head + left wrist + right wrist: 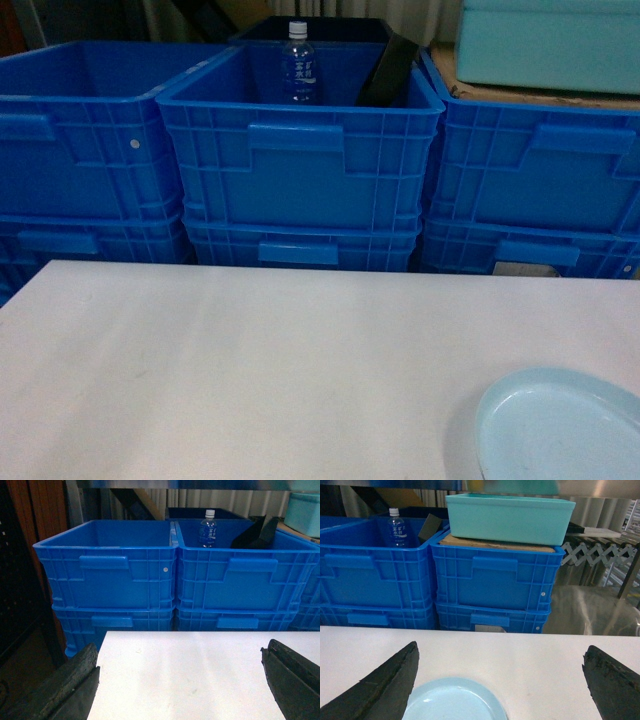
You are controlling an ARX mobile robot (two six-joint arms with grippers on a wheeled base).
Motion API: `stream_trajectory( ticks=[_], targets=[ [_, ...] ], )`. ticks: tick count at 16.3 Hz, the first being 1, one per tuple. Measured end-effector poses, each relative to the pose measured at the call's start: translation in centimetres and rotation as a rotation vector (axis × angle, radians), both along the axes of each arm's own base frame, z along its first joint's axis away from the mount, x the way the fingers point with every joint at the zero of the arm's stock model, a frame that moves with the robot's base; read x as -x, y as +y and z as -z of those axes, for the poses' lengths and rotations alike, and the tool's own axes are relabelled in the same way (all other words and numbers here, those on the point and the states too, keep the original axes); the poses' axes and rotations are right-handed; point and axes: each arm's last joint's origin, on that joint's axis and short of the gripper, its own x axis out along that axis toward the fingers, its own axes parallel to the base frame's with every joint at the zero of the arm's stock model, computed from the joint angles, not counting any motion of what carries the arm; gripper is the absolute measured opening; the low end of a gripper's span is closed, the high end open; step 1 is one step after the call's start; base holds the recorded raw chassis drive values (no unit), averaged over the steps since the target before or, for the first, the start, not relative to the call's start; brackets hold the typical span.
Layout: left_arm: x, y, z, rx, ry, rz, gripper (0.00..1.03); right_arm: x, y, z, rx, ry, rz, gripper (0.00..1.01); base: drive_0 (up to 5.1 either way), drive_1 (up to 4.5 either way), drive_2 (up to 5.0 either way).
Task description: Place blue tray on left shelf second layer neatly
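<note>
A white table (250, 370) fills the foreground, and behind it stand stacked dark-blue crates (300, 150) in a row, two high. The middle upper crate holds a water bottle (299, 62) standing upright and a black object (388, 70) leaning against its right wall. On the right stack a teal bin (509, 517) rests on a brown board over the crate.

The blue tray (560, 425) lies flat on the table at its near right corner, partly cut off by the head view's edge.

The right gripper (500, 690) hovers low over the table, level and pointing toward the crates, its dark fingers (380, 687) spread wide with the tray's far rim between them; neither finger touches the tray. The left gripper (180, 685) is held the same way over the table's left part, fingers (70, 690) wide apart with only bare tabletop between them. Its left finger hangs just past the table's left edge.

Neither arm shows in the head view.
</note>
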Motion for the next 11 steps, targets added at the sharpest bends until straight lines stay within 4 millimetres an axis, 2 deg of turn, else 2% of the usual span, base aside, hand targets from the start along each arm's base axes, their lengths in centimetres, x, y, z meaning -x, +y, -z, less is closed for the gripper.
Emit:
stream_trajectory(
  ticks=[7, 11],
  targets=[
    [0.0, 0.0, 0.0, 0.000, 0.000, 0.000, 0.98, 0.0, 0.0, 0.0, 0.000, 0.000, 0.000, 0.98, 0.0, 0.00, 0.0],
    [0.0, 0.0, 0.0, 0.000, 0.000, 0.000, 0.98, -0.3, 1.1, -0.3, -0.003, -0.015, -0.038, 0.98, 0.0, 0.00, 0.0]
  ],
)
